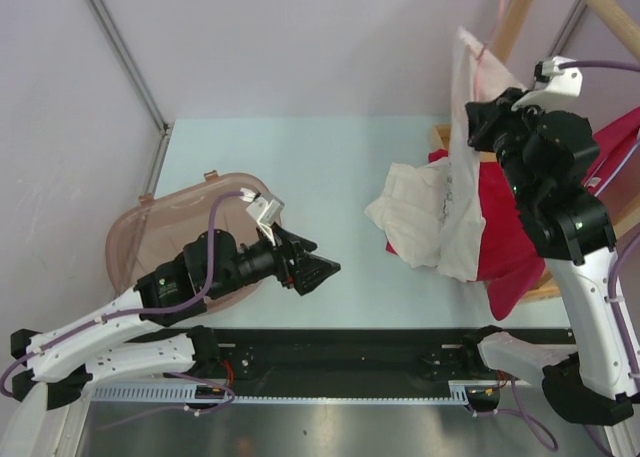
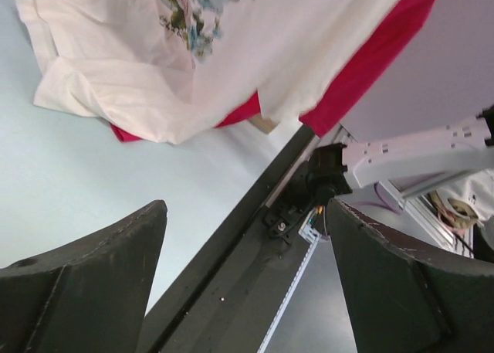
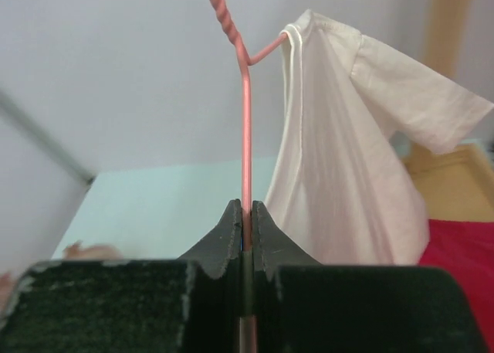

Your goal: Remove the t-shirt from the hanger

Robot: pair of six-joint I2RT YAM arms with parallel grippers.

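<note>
A cream t-shirt (image 1: pixel 455 192) with a printed front hangs from a pink wire hanger (image 3: pixel 245 129), its lower part draped on the table. My right gripper (image 3: pixel 245 212) is shut on the hanger's wire and holds it raised at the right; it also shows in the top view (image 1: pixel 482 117). The shirt (image 3: pixel 340 160) hangs by one shoulder from the hanger's arm. My left gripper (image 1: pixel 325 272) is open and empty over the table, left of the shirt. In the left wrist view the shirt (image 2: pixel 193 59) lies ahead of the open fingers (image 2: pixel 100 283).
A red garment (image 1: pixel 505 237) lies under the cream shirt. A brown plastic bin (image 1: pixel 150 237) sits at the left under my left arm. A wooden rack (image 1: pixel 520 17) stands at the back right. A black rail (image 1: pixel 350 352) runs along the near table edge.
</note>
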